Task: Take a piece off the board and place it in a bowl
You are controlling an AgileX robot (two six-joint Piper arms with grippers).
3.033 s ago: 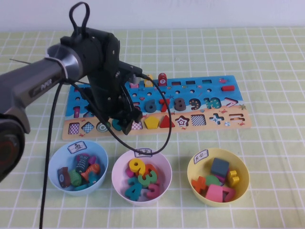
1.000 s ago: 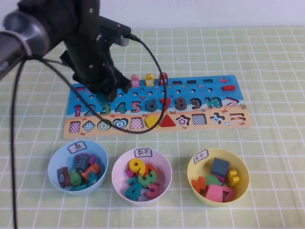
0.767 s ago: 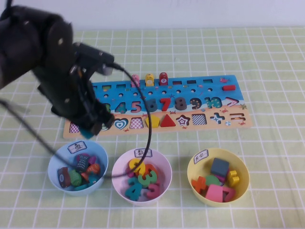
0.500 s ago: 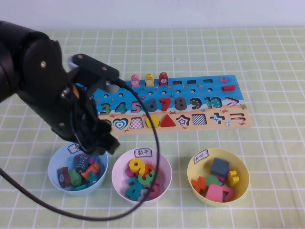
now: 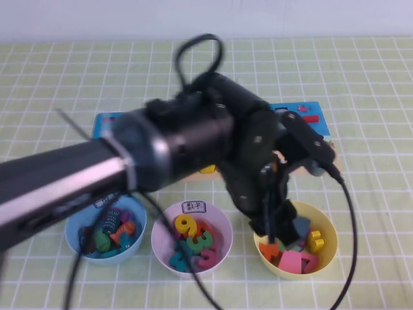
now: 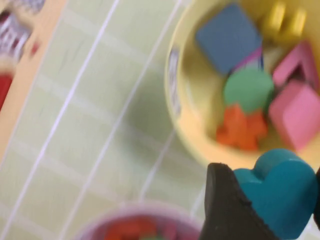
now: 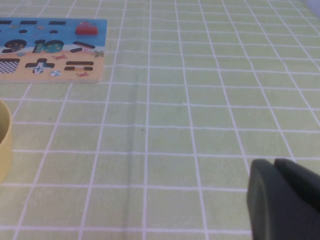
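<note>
Over the yellow bowl, at its rim nearest the white-pink bowl, the left gripper hangs with its fingers clamped on the teal heart piece. Behind the yellow bowl lies the puzzle board. Beyond that bowl's far side, low over the checked cloth, the right gripper shows only a dark finger; it is shut on nothing.

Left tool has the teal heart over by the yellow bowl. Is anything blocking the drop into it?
Nothing visible does. The left tool grips the teal heart just beside the yellow bowl, whose mouth is open; the blocks already inside lie low. The right tool is parked over bare tablecloth, away from the bowl.
</note>
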